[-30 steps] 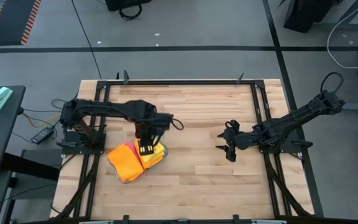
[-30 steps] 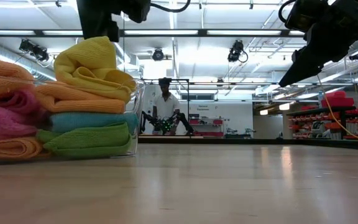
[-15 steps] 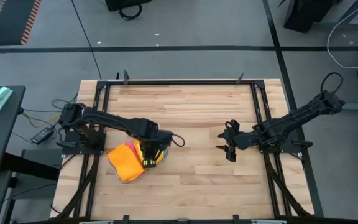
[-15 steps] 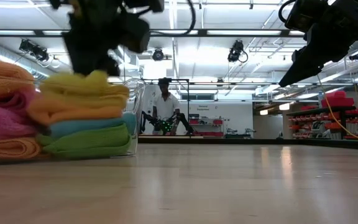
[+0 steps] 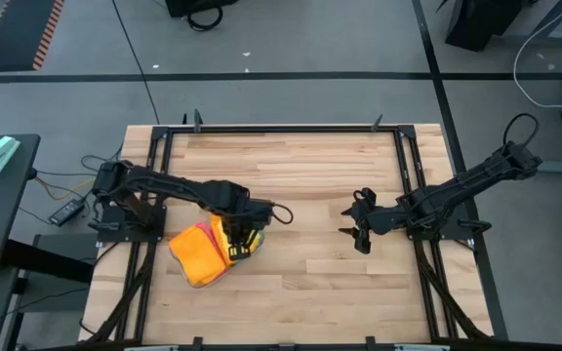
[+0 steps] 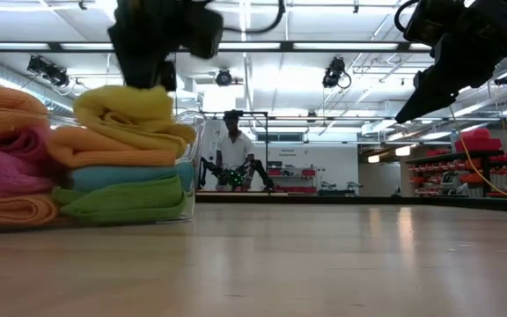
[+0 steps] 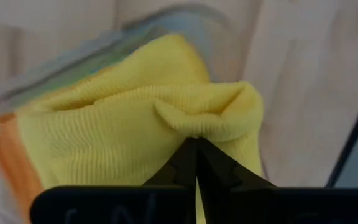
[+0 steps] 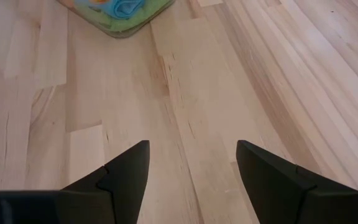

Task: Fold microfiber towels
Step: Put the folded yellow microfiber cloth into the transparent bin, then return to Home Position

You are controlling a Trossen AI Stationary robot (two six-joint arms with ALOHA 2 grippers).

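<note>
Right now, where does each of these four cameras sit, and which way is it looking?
High view: above the table, looking straight down; both arms show, left claw on the towels, right claw over bare wood.
Low view: at tabletop height, looking level across into the room; arms enter from above, a person stands far behind.
Left wrist view: on the left arm, its shut fingers on top of the yellow towel.
Right wrist view: on the right arm, open fingers over bare wood.
Shared: high, low and left wrist views all show the yellow towel.

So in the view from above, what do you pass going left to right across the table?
Orange towel → yellow towel, under the shut left gripper → bare table → right gripper, open above the wood.
</note>
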